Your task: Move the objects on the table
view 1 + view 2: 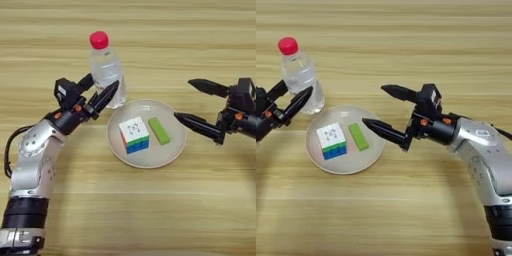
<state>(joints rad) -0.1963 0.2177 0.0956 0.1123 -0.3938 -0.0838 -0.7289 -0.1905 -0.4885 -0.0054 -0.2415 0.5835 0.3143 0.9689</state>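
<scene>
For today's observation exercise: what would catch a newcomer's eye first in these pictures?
The red-capped bottle is held in the air at the back, the left gripper straddling it with its fingers either side. In front, a white plate holds a puzzle cube and a green block, with the open right gripper at its right rim.

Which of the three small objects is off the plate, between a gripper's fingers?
The bottle: held up off the table beside the plate, left gripper around it. The cube and green block lie on the plate.
</scene>
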